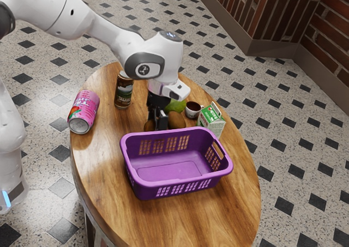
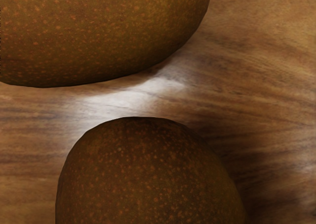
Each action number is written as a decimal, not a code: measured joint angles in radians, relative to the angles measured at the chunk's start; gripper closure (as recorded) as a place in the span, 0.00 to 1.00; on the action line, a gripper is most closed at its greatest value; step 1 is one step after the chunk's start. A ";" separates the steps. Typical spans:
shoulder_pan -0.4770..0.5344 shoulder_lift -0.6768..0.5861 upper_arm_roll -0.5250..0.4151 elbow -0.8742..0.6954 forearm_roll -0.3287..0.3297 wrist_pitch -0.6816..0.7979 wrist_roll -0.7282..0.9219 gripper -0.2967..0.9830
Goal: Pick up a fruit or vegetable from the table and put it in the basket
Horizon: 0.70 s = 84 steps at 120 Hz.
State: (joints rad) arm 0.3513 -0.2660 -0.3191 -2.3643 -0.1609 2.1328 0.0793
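Note:
My gripper (image 1: 157,120) is low over the table, just behind the purple basket (image 1: 177,172), whose visible inside holds nothing. One brown speckled fruit (image 1: 176,120) lies on the exterior view's right of the gripper. Another brown fruit (image 1: 149,126) is at the gripper's other side, partly hidden by it and the basket rim. A green fruit (image 1: 175,106) sits behind them. In the wrist view one brown fruit (image 2: 148,177) is close under my hand, and a second brown fruit (image 2: 94,33) lies apart from it on the wood.
Around the gripper stand a dark can (image 1: 124,91), a small cup (image 1: 193,109) and a green-and-white carton (image 1: 211,119). A pink can (image 1: 83,112) is near the round table's (image 1: 101,176) edge at the exterior view's left.

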 joint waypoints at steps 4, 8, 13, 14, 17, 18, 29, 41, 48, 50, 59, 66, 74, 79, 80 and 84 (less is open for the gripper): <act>0.000 0.000 0.000 0.000 0.000 0.001 -0.002 0.31; -0.001 0.001 0.000 0.000 0.000 0.001 -0.003 0.33; -0.001 0.001 0.000 0.000 0.001 0.002 -0.005 0.36; -0.001 0.001 0.000 0.000 0.001 0.002 -0.006 0.36; -0.001 0.001 0.000 -0.001 0.001 0.002 -0.007 0.38; -0.002 0.001 0.000 0.000 0.001 0.002 -0.007 0.38; -0.002 0.001 0.000 0.000 0.001 0.003 -0.011 0.41; -0.002 0.002 0.000 -0.001 0.002 0.003 -0.015 0.43; -0.002 0.002 0.000 -0.001 0.003 0.004 -0.020 0.44; -0.002 0.002 0.000 -0.001 0.003 0.004 -0.021 0.44; -0.002 0.002 0.000 -0.003 0.004 0.004 -0.026 0.46; -0.002 0.001 0.000 -0.003 0.005 0.004 -0.030 0.47; -0.002 0.000 0.000 -0.003 0.006 0.004 -0.034 0.48; -0.002 -0.003 0.000 -0.003 0.008 0.004 -0.036 0.49; -0.002 -0.003 0.000 -0.003 0.008 0.004 -0.037 0.49; -0.002 -0.006 0.000 -0.002 0.010 0.004 -0.039 0.50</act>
State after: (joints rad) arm 0.3494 -0.2723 -0.3190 -2.3659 -0.1512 2.1368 0.0407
